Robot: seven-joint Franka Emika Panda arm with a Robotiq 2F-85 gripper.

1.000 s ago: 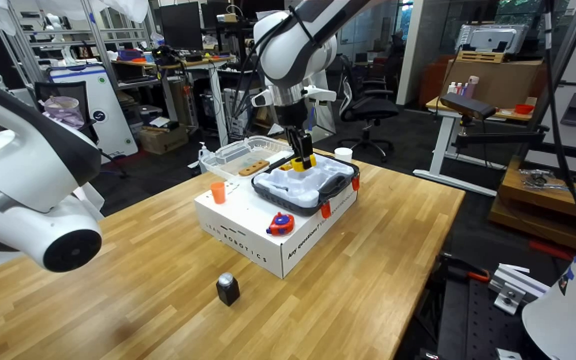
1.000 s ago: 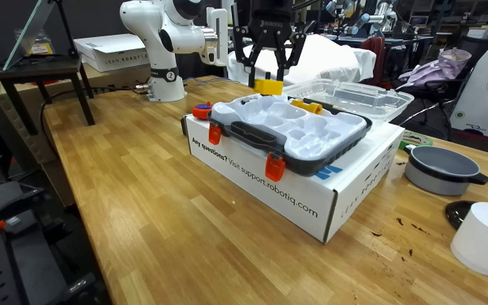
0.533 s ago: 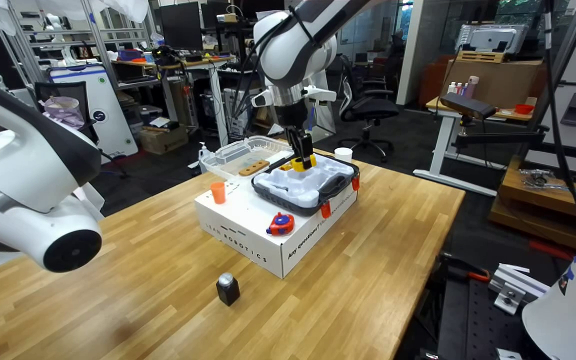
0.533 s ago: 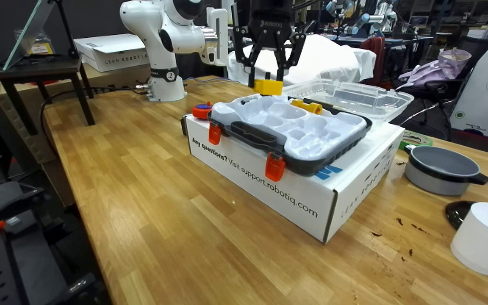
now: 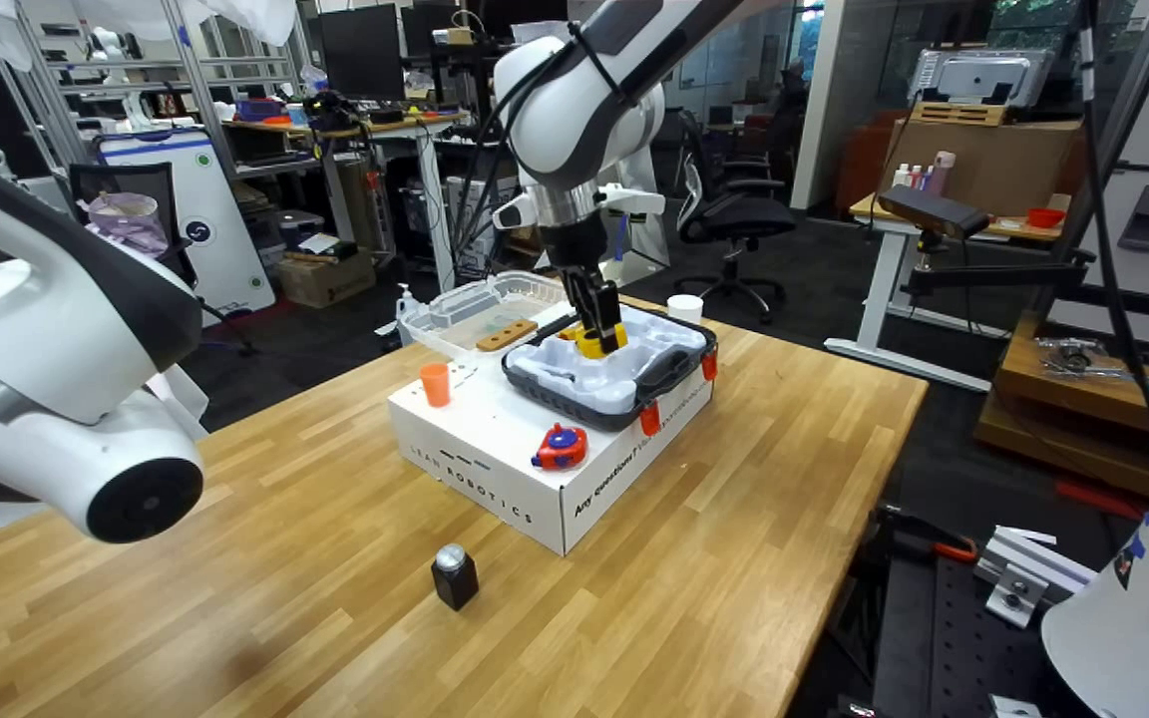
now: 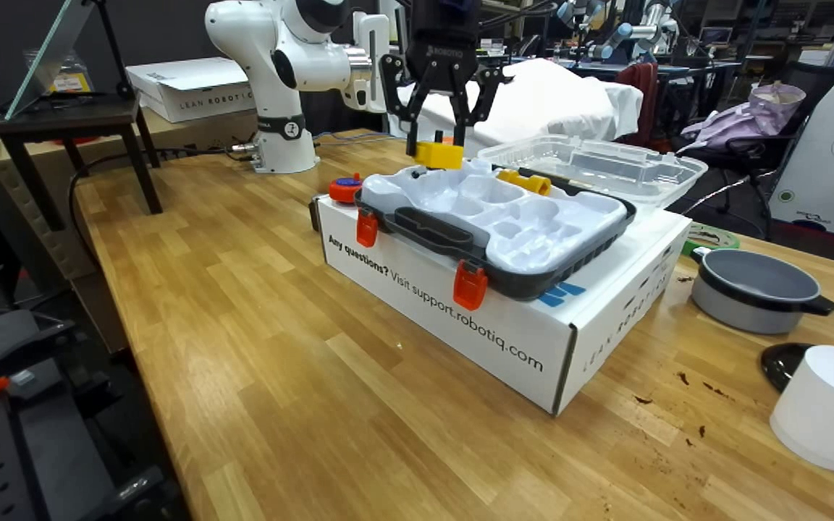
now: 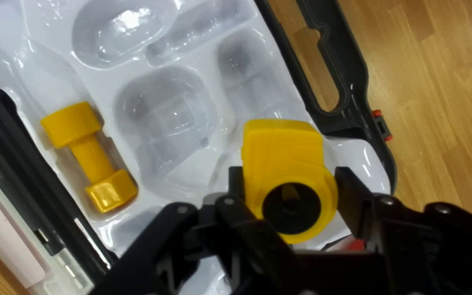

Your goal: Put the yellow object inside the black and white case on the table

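Observation:
My gripper [image 6: 437, 143] is shut on the yellow object [image 6: 440, 156], a tape-measure-like piece with a round black disc. In the wrist view the yellow object [image 7: 282, 149] sits between the two black fingertips [image 7: 288, 180]. It is over the end of the open black and white case [image 7: 174, 119]; I cannot tell if it touches. The case [image 6: 493, 189] has a moulded whitish inner tray with hollows and a dark edge. In an exterior view the gripper [image 5: 606, 339] partly hides the yellow object [image 5: 586, 347]. The case rests on a white box on the table [image 6: 265, 347].
A yellow dumbbell-shaped piece [image 7: 92, 159] lies in one hollow of the case. On the white box [image 5: 480, 489] stand an orange cup [image 5: 435, 385] and a red toy [image 5: 562, 448]. A clear lid [image 6: 598, 166] is behind. A small black bottle [image 5: 455, 578] and grey pot [image 6: 754, 289] are on the table.
Over the last half second my gripper, with the yellow object in it, has moved slightly left and down in both exterior views. The case and the other things have not moved.

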